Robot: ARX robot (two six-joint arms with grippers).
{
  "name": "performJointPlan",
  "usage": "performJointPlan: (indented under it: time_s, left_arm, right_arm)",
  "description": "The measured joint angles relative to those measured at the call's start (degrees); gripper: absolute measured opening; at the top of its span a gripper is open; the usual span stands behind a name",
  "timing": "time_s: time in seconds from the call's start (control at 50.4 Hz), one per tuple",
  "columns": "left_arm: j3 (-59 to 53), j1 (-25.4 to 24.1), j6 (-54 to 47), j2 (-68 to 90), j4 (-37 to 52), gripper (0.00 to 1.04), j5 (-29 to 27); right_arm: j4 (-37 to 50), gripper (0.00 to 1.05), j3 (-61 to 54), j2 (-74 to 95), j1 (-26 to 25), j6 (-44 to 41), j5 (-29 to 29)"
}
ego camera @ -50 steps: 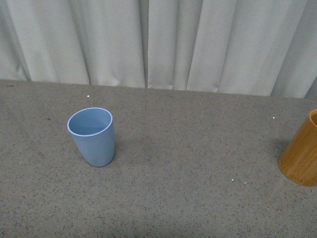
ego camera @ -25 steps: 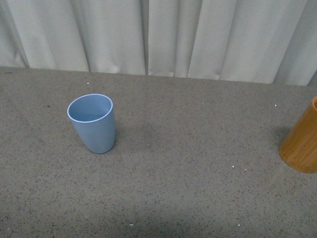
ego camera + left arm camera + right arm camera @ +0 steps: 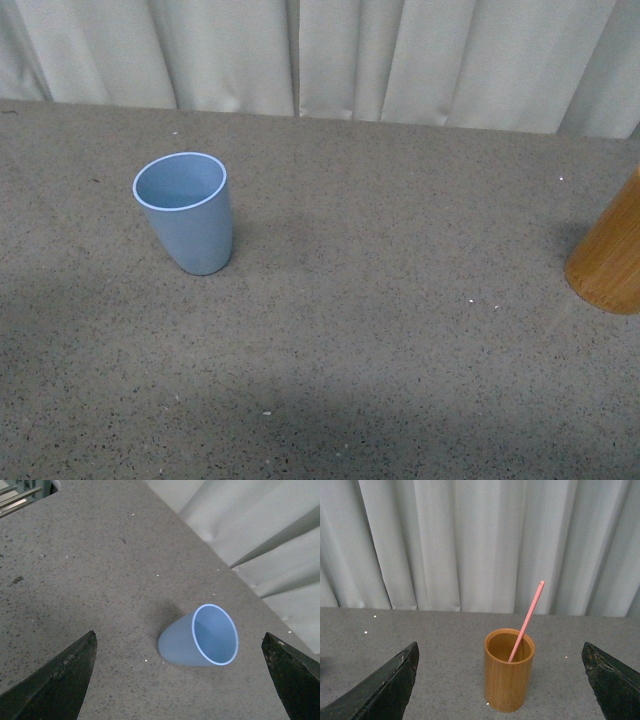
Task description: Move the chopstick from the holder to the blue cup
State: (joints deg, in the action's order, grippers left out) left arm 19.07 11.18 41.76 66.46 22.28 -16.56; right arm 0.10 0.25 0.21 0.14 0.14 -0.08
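Blue cup (image 3: 187,212), orange-brown holder (image 3: 509,669), pink chopstick (image 3: 526,621)

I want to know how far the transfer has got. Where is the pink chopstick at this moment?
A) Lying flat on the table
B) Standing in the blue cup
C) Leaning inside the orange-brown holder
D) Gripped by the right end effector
C: the right wrist view shows the chopstick leaning inside the holder, and the blue cup looks empty.

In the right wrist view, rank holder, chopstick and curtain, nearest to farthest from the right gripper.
1. holder, centre, on the table; chopstick leaning in it: too close to call.
2. curtain, behind the table, farthest.
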Motion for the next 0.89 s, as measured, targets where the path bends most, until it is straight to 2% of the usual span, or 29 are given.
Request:
performJointPlan:
  time_s: [0.278,0.893]
  left_arm:
    - [4.2,-0.4,-0.5,9.9,-0.7,0.98,0.1]
    - [12.5,2.7,1.0,22.6,-1.5,0.98,-0.4]
  right_arm:
    - [0.0,0.95,0.0,0.0,0.0,0.0,0.0]
    - [0.0,0.95,0.0,0.0,0.0,0.0,0.0]
